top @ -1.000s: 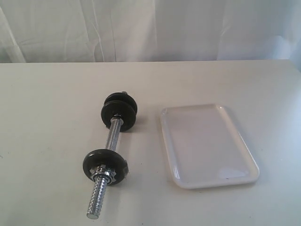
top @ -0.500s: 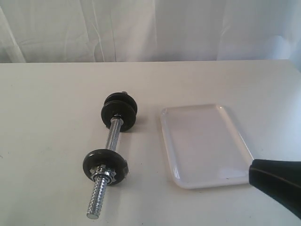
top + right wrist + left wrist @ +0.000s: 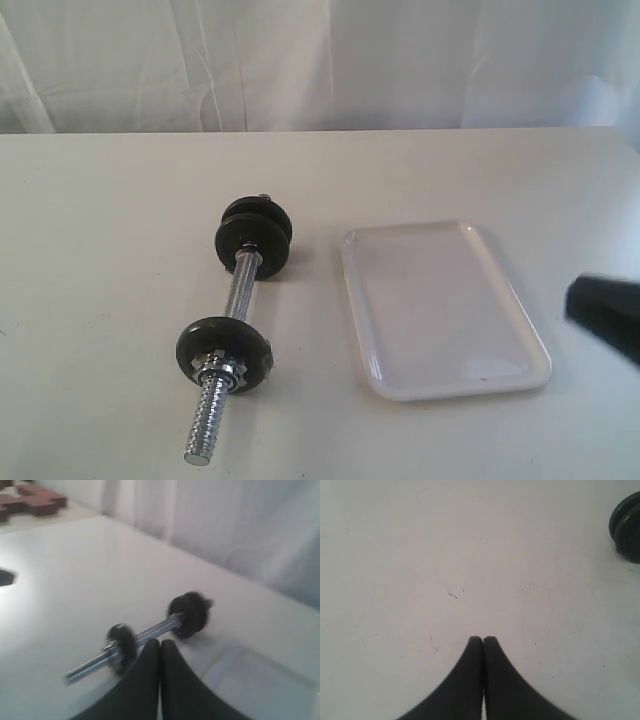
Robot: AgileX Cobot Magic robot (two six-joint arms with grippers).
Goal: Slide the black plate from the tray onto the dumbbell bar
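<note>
Table point(image 3: 120, 200): off-white, matte, flat top, with a few small dark specks point(image 3: 452, 595) and faint scratches on its surface.
Curtain point(image 3: 320, 60): white cloth in soft folds, hanging behind the table's far edge.
Blocks point(image 3: 35, 500): reddish-brown, angular, blurred. Their count is unclear, as is whether they lie on the table.

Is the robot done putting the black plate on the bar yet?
Looks done: the tray holds no plate, and the bar carries black discs at both ends. In hand: nothing, the left claw and right claw are both shut and empty. Left: nothing that I can see.
</note>
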